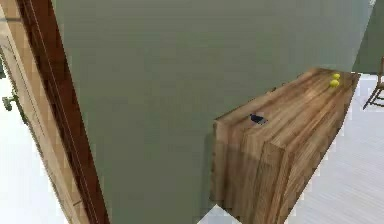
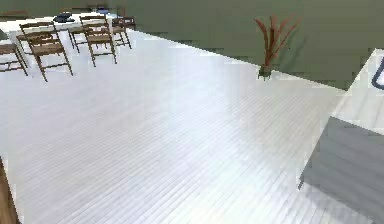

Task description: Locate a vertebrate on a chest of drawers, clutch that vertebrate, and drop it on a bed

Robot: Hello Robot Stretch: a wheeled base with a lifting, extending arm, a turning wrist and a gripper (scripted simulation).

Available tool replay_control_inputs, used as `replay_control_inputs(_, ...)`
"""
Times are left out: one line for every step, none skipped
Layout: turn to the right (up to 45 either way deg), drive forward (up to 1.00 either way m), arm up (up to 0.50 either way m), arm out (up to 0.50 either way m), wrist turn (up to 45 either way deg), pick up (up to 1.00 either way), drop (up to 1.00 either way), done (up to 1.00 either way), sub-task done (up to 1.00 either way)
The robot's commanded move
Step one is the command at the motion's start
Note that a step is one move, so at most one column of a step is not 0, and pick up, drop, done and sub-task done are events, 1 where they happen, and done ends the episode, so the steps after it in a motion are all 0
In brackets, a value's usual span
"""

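Observation:
A wooden chest (image 1: 285, 140) stands against the grey-green wall in the forward view's right half. On its top lie a small dark thing (image 1: 258, 119) near the wall and two small yellow things (image 1: 334, 81) at the far end; none is plain enough to name.
A brown door frame (image 1: 55, 110) slants down the forward view's left. In the arm side view, several wooden chairs (image 2: 48, 50) ring a table (image 2: 62, 24) at the top left, a potted plant with reddish leaves (image 2: 270, 45) stands by the far wall, and a grey block (image 2: 352, 160) sits at the right. Pale plank floor (image 2: 170, 130) lies wide between them.

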Motion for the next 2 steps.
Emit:
replay_control_inputs(42.0, 0.0, 0.0, 0.0, 0.0, 0.0, 0.0, 0.0, 0.0)
replay_control_inputs(0.0, 0.15, 0.0, 0.0, 0.0, 0.0, 0.0, 0.0, 0.0)
